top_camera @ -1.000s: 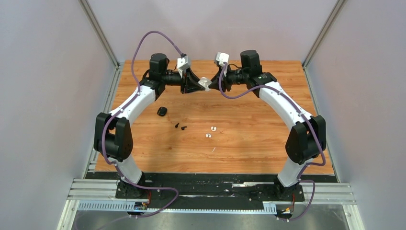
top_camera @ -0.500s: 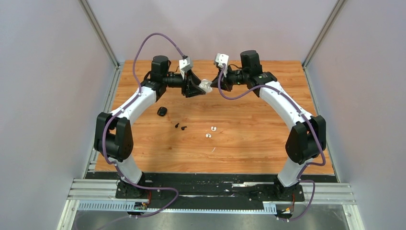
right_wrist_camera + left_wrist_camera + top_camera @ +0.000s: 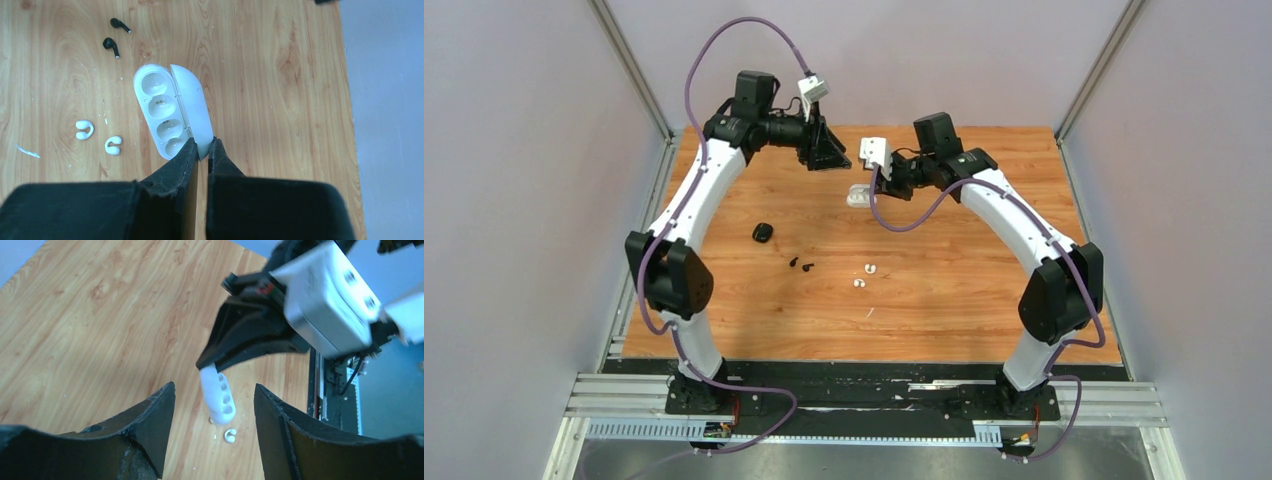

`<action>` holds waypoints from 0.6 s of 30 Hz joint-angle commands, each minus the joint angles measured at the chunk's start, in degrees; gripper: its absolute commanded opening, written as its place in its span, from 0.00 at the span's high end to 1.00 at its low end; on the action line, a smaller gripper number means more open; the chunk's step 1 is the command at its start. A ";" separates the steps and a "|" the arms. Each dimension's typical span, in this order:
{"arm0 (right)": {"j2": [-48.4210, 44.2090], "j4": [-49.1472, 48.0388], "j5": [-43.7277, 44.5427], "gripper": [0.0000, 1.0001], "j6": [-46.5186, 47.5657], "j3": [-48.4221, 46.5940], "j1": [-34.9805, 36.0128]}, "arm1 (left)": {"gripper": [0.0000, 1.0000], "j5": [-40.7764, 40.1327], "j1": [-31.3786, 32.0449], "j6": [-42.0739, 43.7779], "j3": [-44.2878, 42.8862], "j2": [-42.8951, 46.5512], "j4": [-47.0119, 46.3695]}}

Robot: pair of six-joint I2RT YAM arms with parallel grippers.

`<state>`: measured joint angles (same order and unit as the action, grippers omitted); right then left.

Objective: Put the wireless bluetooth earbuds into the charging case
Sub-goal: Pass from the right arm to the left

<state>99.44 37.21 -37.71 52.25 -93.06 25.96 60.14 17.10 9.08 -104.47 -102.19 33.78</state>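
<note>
Aloft, right gripper (image 3: 202,148) pinches open white charging case (image 3: 167,107) (by one end), left gripper (image 3: 831,159) spread wide, earbuds (image 3: 85,130) on table (image 3: 275,75).

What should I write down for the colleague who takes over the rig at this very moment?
Left gripper: open, empty, raised off the table.
Right gripper: shut on the lid edge of the white charging case, which is open with its wells empty.
On the table: two black earbuds and two white earbuds, all loose. A small black object lies nearer the left arm.
Done: case picked up and open.
Left: put the earbuds into the case.
</note>
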 commanded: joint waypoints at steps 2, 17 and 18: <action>0.22 1.77 2.02 1.00 6.95 -3.71 1.75 | 0.37 2.07 -0.37 -4.47 -15.69 -12.95 20.94; 2.96 4.11 5.29 1.00 9.98 -6.92 4.80 | 0.44 7.86 -0.30 -3.46 -24.70 -21.58 31.26; 3.26 4.14 5.63 1.00 9.88 -7.07 4.93 | 0.45 7.96 -0.26 -3.46 -24.71 -21.72 31.41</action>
<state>101.62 40.99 -33.10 60.88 -96.90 30.48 64.71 16.93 5.23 -126.48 -124.09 62.57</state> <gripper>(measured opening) 0.040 0.561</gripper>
